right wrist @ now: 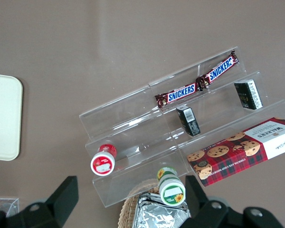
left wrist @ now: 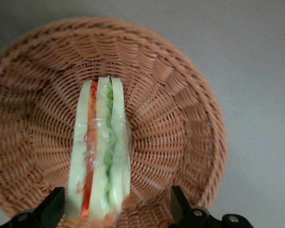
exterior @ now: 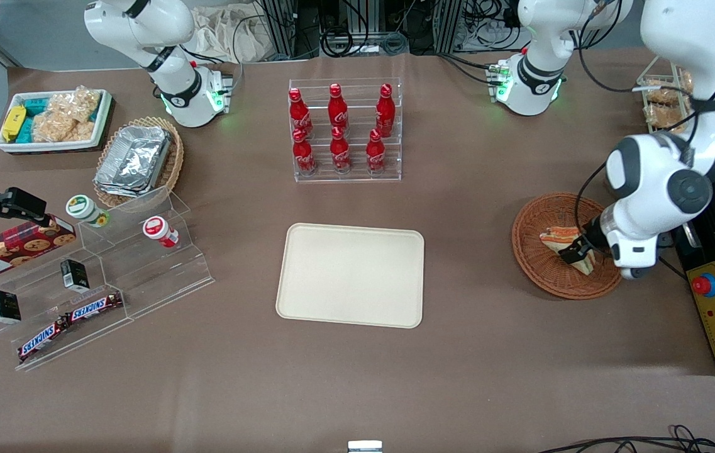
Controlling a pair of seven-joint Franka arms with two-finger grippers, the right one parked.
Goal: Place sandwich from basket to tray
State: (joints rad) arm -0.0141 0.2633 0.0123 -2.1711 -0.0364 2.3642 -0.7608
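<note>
The left arm's gripper (left wrist: 116, 209) hangs above the basket (exterior: 530, 251), its two fingers spread wide to either side of the sandwich (left wrist: 100, 152). Neither finger looks to touch the bread, so nothing is gripped yet. The sandwich stands on edge between them, wrapped in clear film, its orange and green filling facing the wrist camera; that pose probably suits a squeeze across its flat sides. Out from the gripper, toward the parked arm's end of the table, the tray (exterior: 351, 275) lies bare, well apart from the basket. Past it stands a clear stepped rack (exterior: 143, 277) with Snickers bars (exterior: 71, 324) and a red Walkers cookie box (exterior: 11, 248). Red Coca-Cola bottles (exterior: 339, 129) stand farther from the front camera than the tray.
</note>
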